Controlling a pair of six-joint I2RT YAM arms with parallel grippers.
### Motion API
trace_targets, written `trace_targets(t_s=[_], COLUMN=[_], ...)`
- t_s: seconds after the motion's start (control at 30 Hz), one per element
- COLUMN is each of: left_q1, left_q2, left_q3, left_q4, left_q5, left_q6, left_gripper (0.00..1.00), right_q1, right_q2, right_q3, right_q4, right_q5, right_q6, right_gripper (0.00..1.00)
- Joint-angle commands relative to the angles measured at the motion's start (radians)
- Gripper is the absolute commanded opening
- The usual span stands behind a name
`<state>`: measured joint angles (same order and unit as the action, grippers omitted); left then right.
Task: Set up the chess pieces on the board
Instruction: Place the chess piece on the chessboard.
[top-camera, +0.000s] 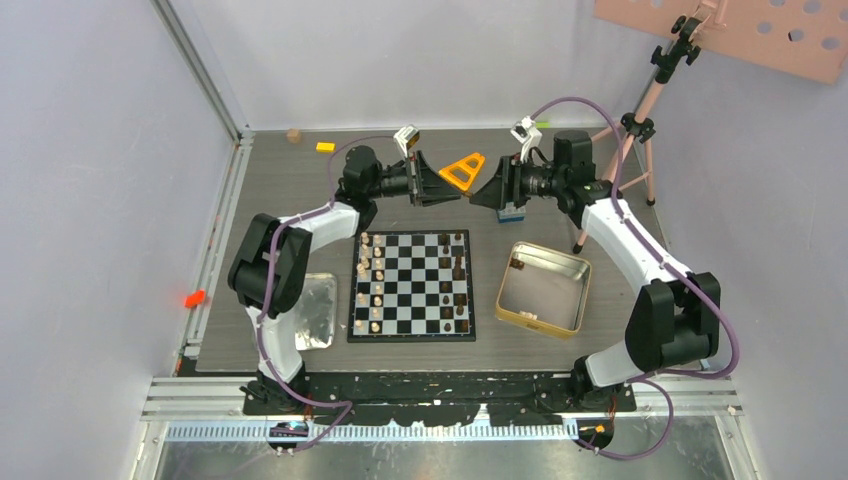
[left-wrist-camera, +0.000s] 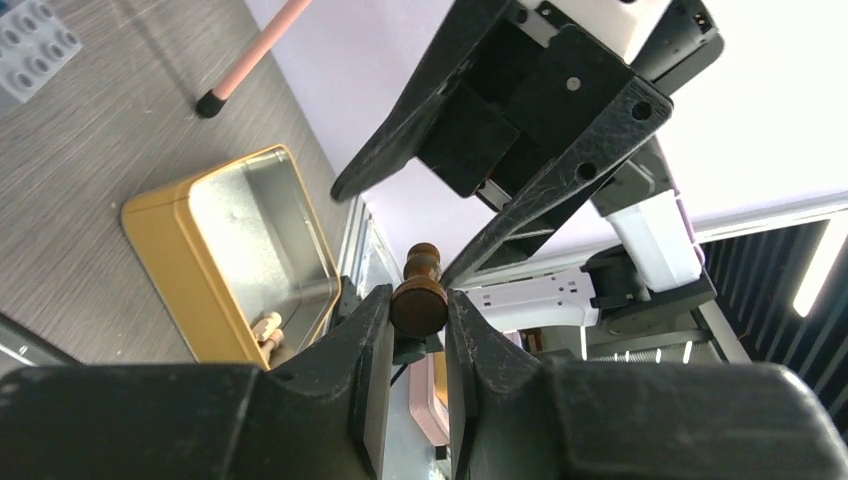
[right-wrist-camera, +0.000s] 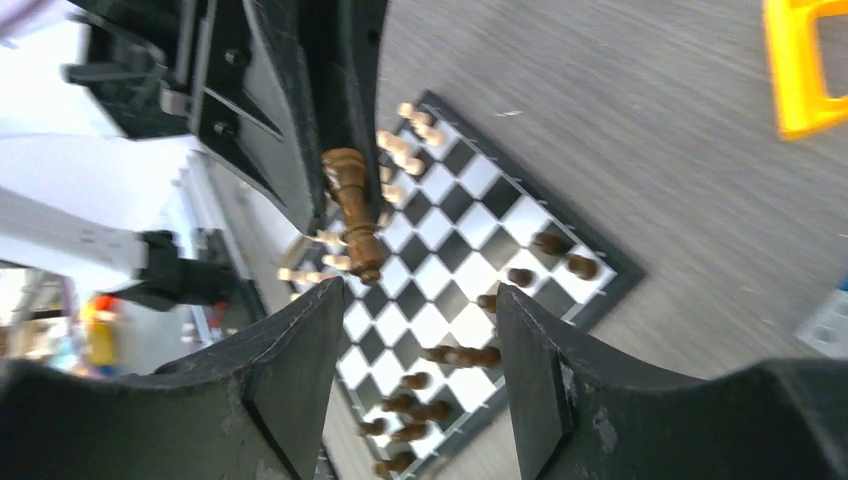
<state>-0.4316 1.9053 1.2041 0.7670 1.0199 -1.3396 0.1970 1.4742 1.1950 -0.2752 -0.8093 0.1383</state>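
**Left wrist view: dark piece held in mid-air between the two grippers**

The left gripper (left-wrist-camera: 418, 302) is closed tight on a dark brown chess piece (left-wrist-camera: 423, 262). It clamps the piece by its wide end, and the rest points out past the fingertips. The right gripper (right-wrist-camera: 418, 295) faces it with its fingers spread wide and nothing between them. Both hang above the far part of the table (top-camera: 300, 180), beyond the far edge of the chessboard (top-camera: 411, 337) and near the orange triangle (top-camera: 463, 172).

Hazards you should watch:

1. **Pivot or slip.** The hold is on one rounded end only, so a jolt could let the piece swing or drop. It would land on the table past the board's far edge, or on the board among the standing pieces.
2. **Clipping.** The right gripper's fingers lie close to the free end of the piece. Retreat along a skewed line and you could knock it out of the grip.
3. **Placement.** The piece lies sideways in the fingers and must be turned upright before you set it down. The dark pieces (top-camera: 458, 285) crowd the board's right edge, and the right wrist view shows one on its side. A wide approach could topple more.

A few pieces remain in the gold-rimmed tin (top-camera: 536, 326) at the board's right, so the task is unfinished.
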Motion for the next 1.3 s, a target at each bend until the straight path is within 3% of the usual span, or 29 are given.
trace_targets(t_s=[0.0,0.23,0.33,0.8,1.2,1.27], left_q1=[-0.004,-0.004,-0.004,-0.004,-0.002,-0.001], left_q2=[-0.044,-0.037,-0.032,-0.009,-0.005,-0.009], left_q3=[-0.011,-0.014,-0.012,-0.005,-0.017,-0.024], left_q4=[0.205,0.233,0.233,0.261,0.259,0.235], left_q5=[-0.006,-0.021,-0.024,-0.048,-0.049,-0.042], left_q6=[-0.085,-0.102,-0.103,-0.128,-0.110,-0.080], left_gripper=[0.00,0.00,0.00,0.00,0.00,0.06], right_q1=[-0.005,-0.008,-0.008,-0.011,-0.025,-0.038], right_q2=[0.003,0.057,0.071,0.056,0.058,0.053], right_q3=[-0.040,-0.082,-0.086,-0.119,-0.112,-0.102], right_q4=[0.338,0.598,0.629,0.656,0.702,0.705], right_q5=[-0.178,-0.229,-0.241,-0.262,-0.278,-0.282], right_q6=[0.327,0.544,0.580,0.603,0.648,0.653], right_gripper=[0.63,0.55,0.50,0.45,0.14,0.10])
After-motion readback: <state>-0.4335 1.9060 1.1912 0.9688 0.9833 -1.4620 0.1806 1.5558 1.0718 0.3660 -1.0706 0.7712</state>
